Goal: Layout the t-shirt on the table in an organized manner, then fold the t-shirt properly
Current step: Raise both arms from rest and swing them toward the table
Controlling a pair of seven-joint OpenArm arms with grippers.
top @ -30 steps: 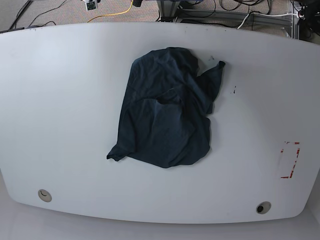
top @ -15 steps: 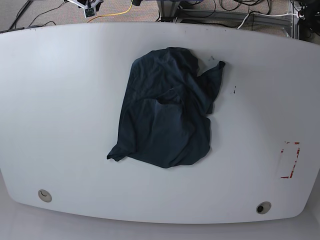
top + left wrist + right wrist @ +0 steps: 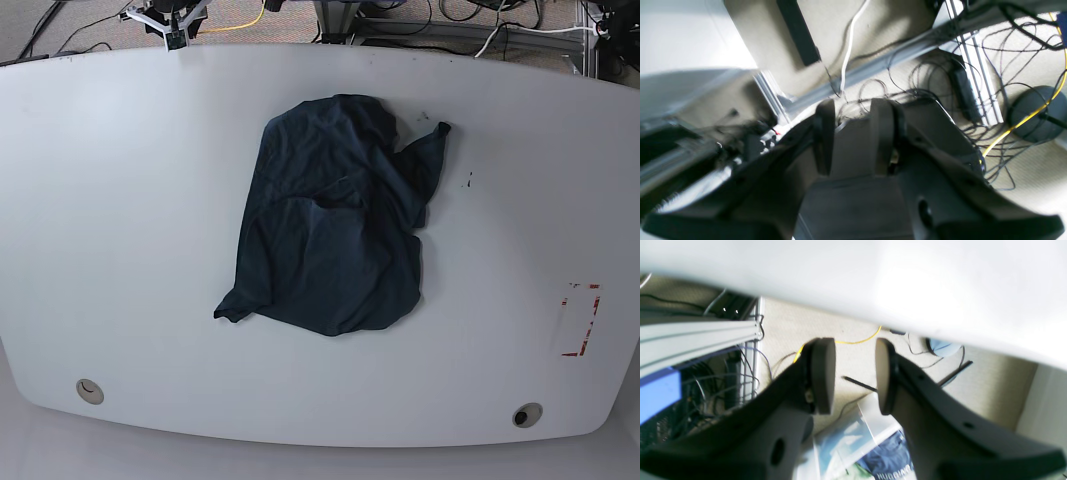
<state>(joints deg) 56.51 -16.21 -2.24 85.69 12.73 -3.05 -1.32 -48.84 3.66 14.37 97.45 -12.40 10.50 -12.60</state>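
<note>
Fabric of the t-shirt (image 3: 335,220) is lying crumpled mid-frame, so spreading seems due; both arms' fingers (image 3: 853,138) (image 3: 855,376) are standing apart, holding nothing, probably needing edges to pinch.

The t-shirt (image 3: 325,220) lies on the table (image 3: 120,220), between two grommet holes (image 3: 90,391) along the near side and cables (image 3: 420,45) beyond the far edge. Tape marks (image 3: 583,320) sit right of the shirt, above the right-hand hole.

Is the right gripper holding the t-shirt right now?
No, the right gripper is open with nothing between its fingers.
</note>
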